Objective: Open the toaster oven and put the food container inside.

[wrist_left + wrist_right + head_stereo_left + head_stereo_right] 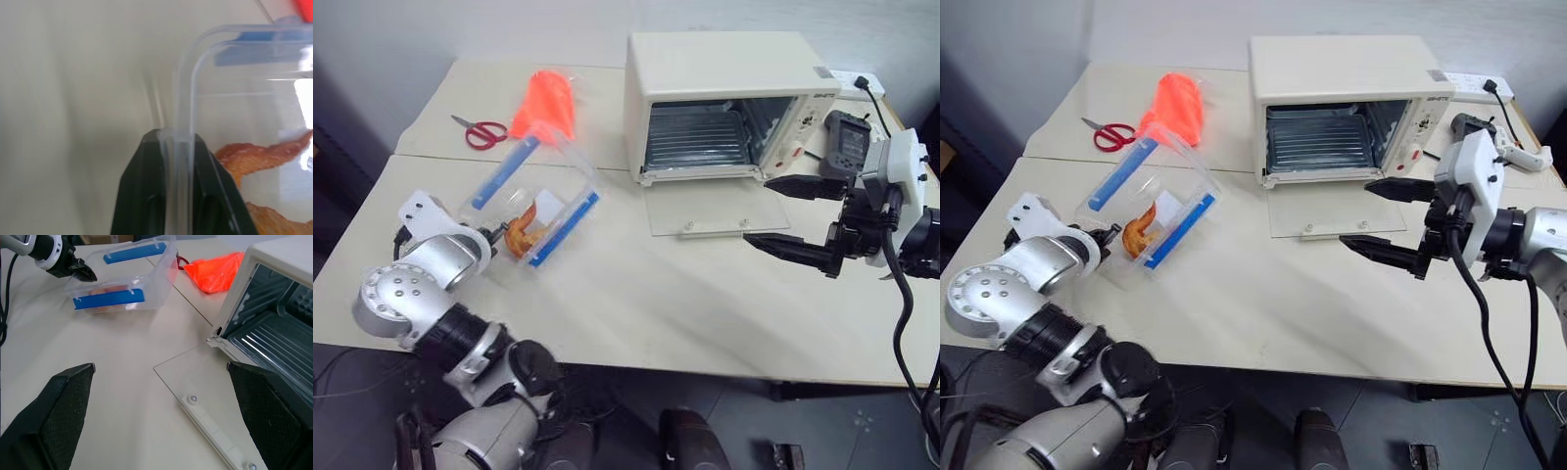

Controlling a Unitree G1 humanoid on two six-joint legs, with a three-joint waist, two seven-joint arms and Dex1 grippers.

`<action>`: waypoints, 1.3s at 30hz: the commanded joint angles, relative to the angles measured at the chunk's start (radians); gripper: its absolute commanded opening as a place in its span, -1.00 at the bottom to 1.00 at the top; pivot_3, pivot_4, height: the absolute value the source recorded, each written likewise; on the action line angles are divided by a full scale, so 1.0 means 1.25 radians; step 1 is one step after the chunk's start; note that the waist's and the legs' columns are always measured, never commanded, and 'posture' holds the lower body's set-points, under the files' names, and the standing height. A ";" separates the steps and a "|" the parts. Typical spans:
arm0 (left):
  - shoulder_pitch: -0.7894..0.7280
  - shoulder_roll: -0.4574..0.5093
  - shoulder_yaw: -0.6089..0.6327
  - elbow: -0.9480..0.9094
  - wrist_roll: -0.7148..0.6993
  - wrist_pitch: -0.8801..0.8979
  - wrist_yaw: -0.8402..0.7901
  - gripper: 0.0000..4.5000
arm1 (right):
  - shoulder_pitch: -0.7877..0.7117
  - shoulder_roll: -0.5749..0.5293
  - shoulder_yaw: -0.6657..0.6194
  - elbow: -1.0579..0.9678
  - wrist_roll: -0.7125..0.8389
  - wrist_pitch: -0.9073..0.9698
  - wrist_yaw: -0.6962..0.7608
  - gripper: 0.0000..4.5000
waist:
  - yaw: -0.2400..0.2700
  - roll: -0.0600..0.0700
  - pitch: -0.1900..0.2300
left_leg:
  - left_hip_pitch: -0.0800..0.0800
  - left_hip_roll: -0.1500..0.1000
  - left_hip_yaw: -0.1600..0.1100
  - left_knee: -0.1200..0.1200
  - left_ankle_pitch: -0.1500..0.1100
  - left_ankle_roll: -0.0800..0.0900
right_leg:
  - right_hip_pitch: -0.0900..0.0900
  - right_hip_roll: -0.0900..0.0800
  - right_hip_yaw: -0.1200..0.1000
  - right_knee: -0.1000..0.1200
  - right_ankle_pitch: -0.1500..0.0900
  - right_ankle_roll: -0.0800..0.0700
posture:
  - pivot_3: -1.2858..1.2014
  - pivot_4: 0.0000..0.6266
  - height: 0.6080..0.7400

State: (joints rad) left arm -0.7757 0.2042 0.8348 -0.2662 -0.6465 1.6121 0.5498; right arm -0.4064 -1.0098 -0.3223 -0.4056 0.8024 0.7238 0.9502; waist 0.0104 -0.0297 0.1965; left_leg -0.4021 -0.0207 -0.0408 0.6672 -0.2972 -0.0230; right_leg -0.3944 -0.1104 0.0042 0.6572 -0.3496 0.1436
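Clear food container [536,217] lying diagonal left of the toaster oven [724,103] — you're pinching its near wall with left gripper [177,142], right gripper [783,215] gaping empty — bare table [705,313] between.

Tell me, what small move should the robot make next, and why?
Probably lift the food container slightly off the table. The left gripper already pinches its clear wall, and the toaster oven door lies open, ready to receive it.
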 commanded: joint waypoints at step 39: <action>-0.655 -0.129 -0.475 1.108 0.096 -0.577 -0.214 -0.95 | 0.329 0.012 -0.356 -0.170 0.032 0.075 -0.112 1.00 | 0.019 0.000 0.000 | -0.003 -0.007 0.002 -0.001 0.002 0.003 | -0.002 -0.005 0.000 0.000 0.001 0.001 | 0.03 -0.52 1.00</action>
State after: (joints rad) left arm -1.5627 0.0617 0.2209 1.1039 -0.5430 0.9587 0.2996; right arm 0.0007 -1.0020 -0.7116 -0.5948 0.8337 0.8201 0.8218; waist 0.0342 -0.0302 0.1967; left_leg -0.4060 -0.0296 -0.0378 0.6658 -0.2953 -0.0189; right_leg -0.3967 -0.1162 0.0037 0.6566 -0.3486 0.1453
